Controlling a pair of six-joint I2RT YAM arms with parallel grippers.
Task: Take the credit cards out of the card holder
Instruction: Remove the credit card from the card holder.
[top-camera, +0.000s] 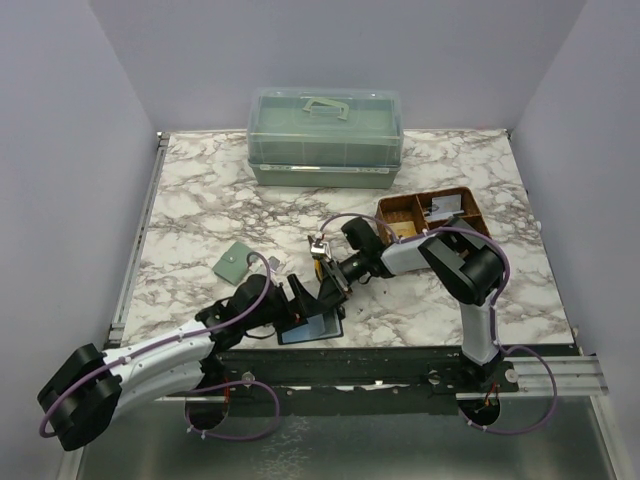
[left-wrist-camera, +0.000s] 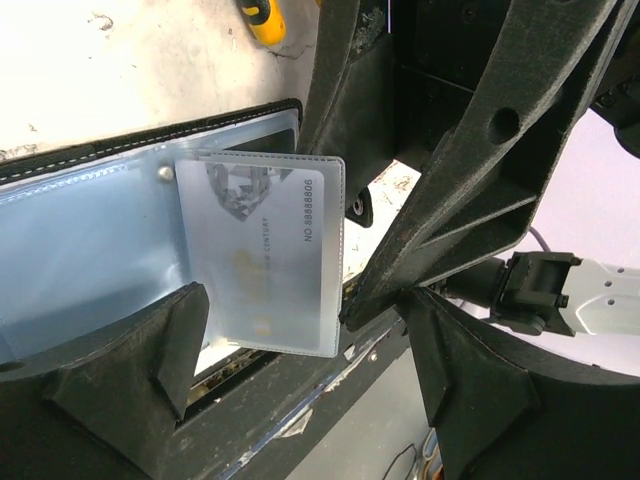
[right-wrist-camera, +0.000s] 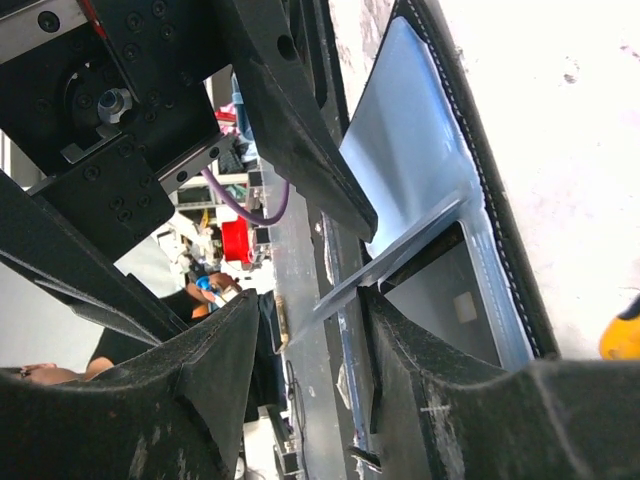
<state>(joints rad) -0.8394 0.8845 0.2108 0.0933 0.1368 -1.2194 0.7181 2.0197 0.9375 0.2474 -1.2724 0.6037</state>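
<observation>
The card holder (left-wrist-camera: 90, 230) is lying open at the near edge of the worktop (top-camera: 200, 200), with its blue-grey inside facing up. One grey credit card (left-wrist-camera: 265, 265) is still inside its clear pocket, which is tilting up from the holder. The card is looking thin, light and a bit bendy. Its face is looking smooth, so I think it will slip if it is pinched too softly. The best place to take hold is likely the free end of the pocket, with one finger on each flat side. The holder is looking soft and floppy, so it may slide or lift with the card unless something is pressing it down. The left hand (left-wrist-camera: 300, 300) is sitting over the holder with its fingers wide apart, squeezing nothing. The right hand (right-wrist-camera: 310, 300) is loose too: the card is passing between its fingers, close to one, but is not being squeezed. The left wrist view is showing the card's flat face, its printed number and the clear pocket around it. The right wrist view is showing the pocket with the card in it edge-on, tilting up from the holder. The top view is showing both hands meeting over the holder, but the card is too small to see there. I cannot tell if more cards are hiding inside.
</observation>
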